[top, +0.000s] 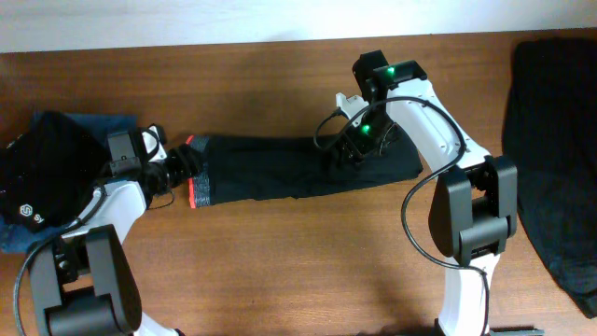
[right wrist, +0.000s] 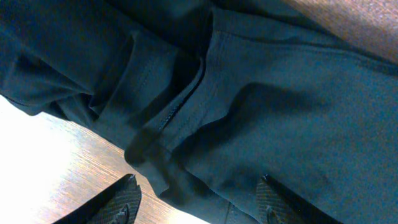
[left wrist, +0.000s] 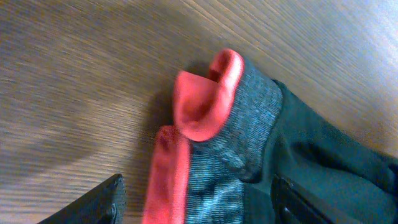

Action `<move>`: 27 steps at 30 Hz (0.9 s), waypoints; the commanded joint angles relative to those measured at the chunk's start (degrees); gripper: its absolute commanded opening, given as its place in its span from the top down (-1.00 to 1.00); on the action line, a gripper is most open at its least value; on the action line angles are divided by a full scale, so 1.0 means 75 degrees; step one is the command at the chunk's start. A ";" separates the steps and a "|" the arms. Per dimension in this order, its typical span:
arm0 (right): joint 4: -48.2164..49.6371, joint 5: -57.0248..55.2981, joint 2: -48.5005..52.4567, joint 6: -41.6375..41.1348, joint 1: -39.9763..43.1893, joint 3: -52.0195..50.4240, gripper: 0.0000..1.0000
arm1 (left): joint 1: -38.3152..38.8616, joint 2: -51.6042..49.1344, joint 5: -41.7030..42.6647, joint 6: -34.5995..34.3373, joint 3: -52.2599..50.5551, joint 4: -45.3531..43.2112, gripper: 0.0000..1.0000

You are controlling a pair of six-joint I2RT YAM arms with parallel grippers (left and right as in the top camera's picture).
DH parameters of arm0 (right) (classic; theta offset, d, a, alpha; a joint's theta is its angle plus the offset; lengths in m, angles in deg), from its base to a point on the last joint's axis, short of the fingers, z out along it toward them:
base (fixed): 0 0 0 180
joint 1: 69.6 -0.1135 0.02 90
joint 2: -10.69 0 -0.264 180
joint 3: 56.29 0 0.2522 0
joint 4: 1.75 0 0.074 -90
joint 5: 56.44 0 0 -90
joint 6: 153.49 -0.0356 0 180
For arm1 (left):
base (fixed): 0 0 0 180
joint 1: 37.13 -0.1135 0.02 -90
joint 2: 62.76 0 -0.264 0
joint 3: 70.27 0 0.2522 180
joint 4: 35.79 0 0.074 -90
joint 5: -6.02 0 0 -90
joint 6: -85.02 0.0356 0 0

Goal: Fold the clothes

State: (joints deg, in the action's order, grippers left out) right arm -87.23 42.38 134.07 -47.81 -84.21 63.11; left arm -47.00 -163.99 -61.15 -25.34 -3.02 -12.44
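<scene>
The clothes in play are long black trousers (top: 298,168), laid as a folded strip across the middle of the table, with the red-orange and grey waistband (top: 193,189) at the left end. My left gripper (top: 177,173) is at that end. In the left wrist view the waistband (left wrist: 205,118) curls up, and the left gripper (left wrist: 199,208) stands open with one finger on each side of it. My right gripper (top: 350,149) hovers over the trousers' right part. Its wrist view shows the right gripper (right wrist: 198,205) open over a black fabric edge (right wrist: 168,168), not pinching it.
A heap with a black garment (top: 42,168) and blue denim (top: 93,123) lies at the far left, close behind the left arm. A large black cloth (top: 555,140) covers the table's right side. Bare wood (top: 280,271) shows in front of the trousers.
</scene>
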 commanded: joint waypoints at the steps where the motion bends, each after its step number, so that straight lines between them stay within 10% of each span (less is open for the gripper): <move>1: 0.0023 -0.0067 0.0000 0.0050 0.0017 -0.0082 -0.30 | -0.0038 -0.0350 0.0787 0.0009 0.0111 -0.0044 -0.48; 11: 0.0017 -0.0067 0.0000 0.0050 0.0017 -0.0082 -0.29 | 0.0172 -0.1437 0.1649 -0.0114 0.0111 -0.0102 -0.47; 20: 0.0009 -0.0067 0.0000 0.0047 0.0017 -0.0082 -0.29 | 0.0227 -0.1486 0.2250 -0.0108 0.0111 -0.0411 0.92; 27: 0.0006 -0.0070 0.0000 0.0047 0.0017 -0.0079 -0.18 | -0.0050 -0.1405 0.2247 -0.0102 0.0154 -0.0440 0.99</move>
State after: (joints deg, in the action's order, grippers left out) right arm -87.23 42.38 134.07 -47.88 -84.21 63.03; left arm -45.95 -174.20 -45.05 -26.17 -1.34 -15.70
